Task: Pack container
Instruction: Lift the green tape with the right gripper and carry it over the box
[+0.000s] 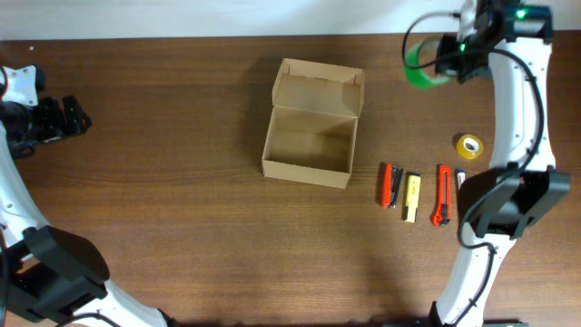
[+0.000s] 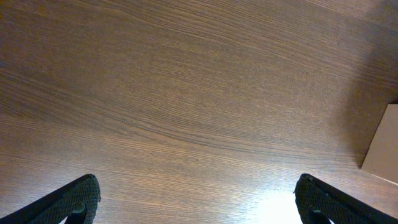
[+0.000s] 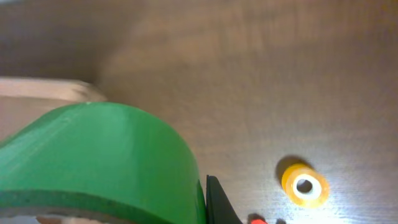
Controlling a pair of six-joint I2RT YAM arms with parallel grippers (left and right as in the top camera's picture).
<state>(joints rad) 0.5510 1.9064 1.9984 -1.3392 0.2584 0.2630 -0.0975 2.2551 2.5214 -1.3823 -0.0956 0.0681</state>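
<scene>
The container (image 1: 307, 169), a tan cardboard box with its flap lid standing open at the back, sits mid-table with nothing visible inside. My right gripper (image 1: 447, 56) hangs above the table's back right, shut on a green tape roll (image 1: 419, 68). In the right wrist view the green roll (image 3: 93, 155) fills the lower left, pressed against one black finger (image 3: 219, 202); the other finger is hidden behind it. A tan edge of the container (image 3: 43, 89) shows beyond the roll. My left gripper (image 1: 77, 116) is at the far left, open over bare wood (image 2: 198, 182); the container's corner (image 2: 382, 149) shows at right.
A small yellow tape roll (image 1: 469, 145) (image 3: 305, 185) lies right of the container. In front of it lie a red-and-black tool (image 1: 391, 184), a yellow marker (image 1: 411, 195) and an orange cutter (image 1: 443, 194). The right arm's elbow hangs beside them.
</scene>
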